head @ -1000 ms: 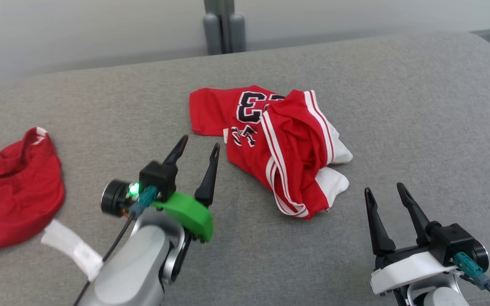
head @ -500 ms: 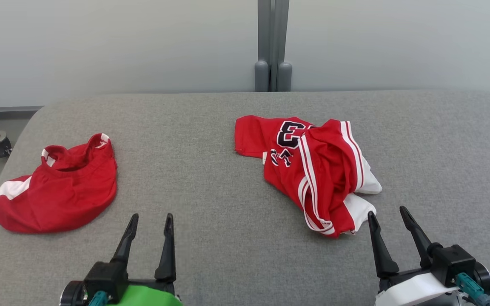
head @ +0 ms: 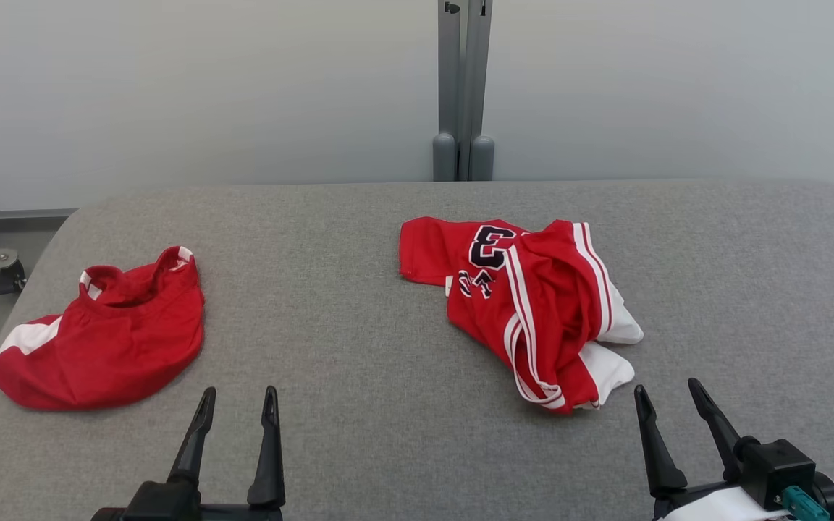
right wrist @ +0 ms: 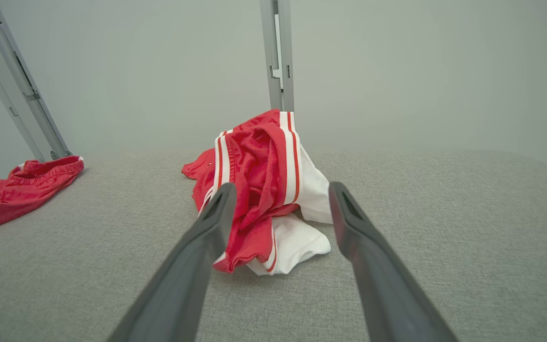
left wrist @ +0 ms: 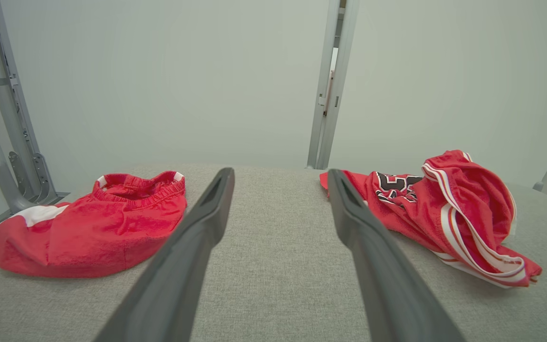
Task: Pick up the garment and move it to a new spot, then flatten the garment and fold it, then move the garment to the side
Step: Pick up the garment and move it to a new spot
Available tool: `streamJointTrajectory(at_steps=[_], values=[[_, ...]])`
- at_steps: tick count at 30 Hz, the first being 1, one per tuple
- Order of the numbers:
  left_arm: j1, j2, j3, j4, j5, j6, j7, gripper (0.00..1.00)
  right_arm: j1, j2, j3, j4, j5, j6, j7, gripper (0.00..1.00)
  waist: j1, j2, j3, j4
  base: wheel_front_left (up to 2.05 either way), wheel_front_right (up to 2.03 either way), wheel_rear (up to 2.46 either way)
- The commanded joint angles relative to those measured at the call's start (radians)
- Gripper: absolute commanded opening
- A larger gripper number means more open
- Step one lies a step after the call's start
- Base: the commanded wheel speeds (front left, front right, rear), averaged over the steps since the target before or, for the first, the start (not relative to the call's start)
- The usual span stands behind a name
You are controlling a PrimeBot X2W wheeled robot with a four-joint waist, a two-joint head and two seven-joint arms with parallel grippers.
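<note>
Now: crumpled jersey lies on grey pad, right of middle, long way running near to far. Right gripper closest, just by near end, fingers wide open, empty. Left gripper open too, well apart.

Left gripper low at lower left, fingers spread and empty, right gripper at lower right, likewise parted, empty

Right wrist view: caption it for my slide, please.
Open right tool aimed at a crumpled red-and-white jersey lying on the grey surface.
</note>
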Motion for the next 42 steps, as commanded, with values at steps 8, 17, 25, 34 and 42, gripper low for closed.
streamJointTrajectory(at_steps=[8,17,25,34,42], values=[[0.011,-0.001,-0.006,0.008,-0.003,0.018,-0.001,1.00,0.016,-0.002,-0.009,0.004,0.009,-0.001,0.000,1.00,0.0001,0.0000,-0.011,0.001,0.00,0.00,0.00],[0.006,-0.001,-0.011,0.019,-0.012,0.015,0.000,1.00,0.012,-0.002,-0.011,0.004,0.004,-0.001,0.000,1.00,0.0001,0.0000,-0.010,0.003,0.00,0.00,0.00],[0.005,-0.001,-0.013,0.016,-0.012,0.015,-0.001,1.00,0.009,-0.002,-0.010,0.008,0.003,-0.001,0.000,1.00,0.0001,0.0000,-0.009,0.002,0.00,0.00,0.00],[0.008,-0.001,-0.021,0.025,-0.006,0.025,-0.001,1.00,0.011,-0.002,-0.013,0.006,0.009,-0.001,0.000,1.00,0.0001,0.0000,-0.008,0.004,0.00,0.00,0.00],[0.004,-0.001,-0.024,0.025,-0.005,0.030,-0.001,1.00,0.010,-0.002,-0.014,0.003,0.005,-0.001,0.000,1.00,0.0001,0.0000,-0.001,0.006,0.00,0.00,0.00]])
